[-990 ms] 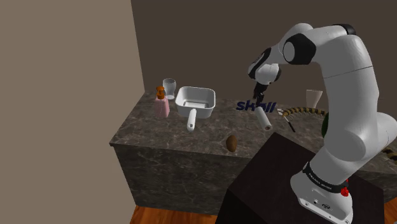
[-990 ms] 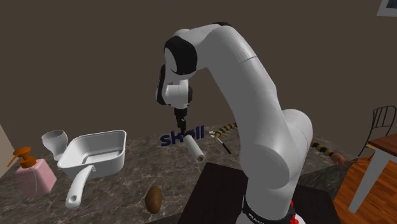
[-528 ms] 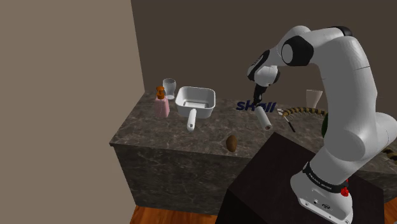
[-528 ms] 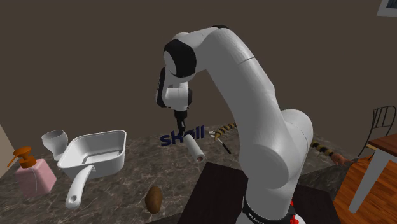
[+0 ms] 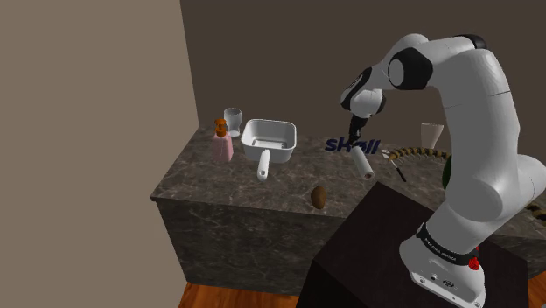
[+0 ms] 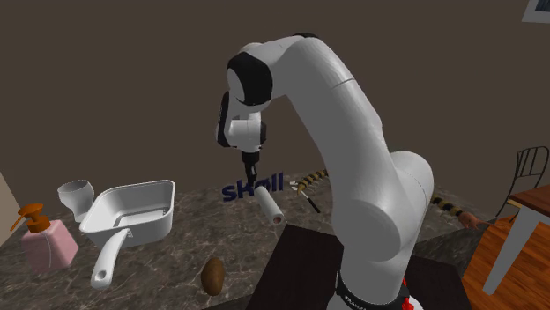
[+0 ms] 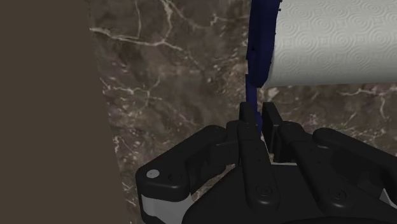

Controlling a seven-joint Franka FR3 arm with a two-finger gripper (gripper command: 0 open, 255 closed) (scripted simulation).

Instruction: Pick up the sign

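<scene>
Pretty dim in here. The white robot arm [image 5: 477, 114] is the brightest thing, lit from above, undersides fading to grey. The dark veined marble table [image 5: 219, 179] looks murky, the black box stand [image 5: 376, 254] nearly swallows all light, and the tan side wall [image 5: 87, 131] is lighter than the brown back wall [image 5: 280, 61]. The black pincer [image 7: 258, 114] has a faint grey sheen.

Home kitchen, simulator render. A dark marble countertop [image 5: 227, 175] across the middle of the shoulder view carries kitchen items: a white pan [image 5: 269, 137] with a handle, a pink soap dispenser [image 5: 222, 143] with an orange pump, a clear glass [image 5: 233, 118] and a paper towel roll [image 5: 363, 164]. Plain taupe walls [image 5: 87, 131] meet in a corner behind it, with wood floor [image 5: 236, 296] at the bottom edge. At the second exterior view's right edge, a dark chair [image 6: 529, 167] stands by a wood-topped table [image 6: 533, 199].
</scene>
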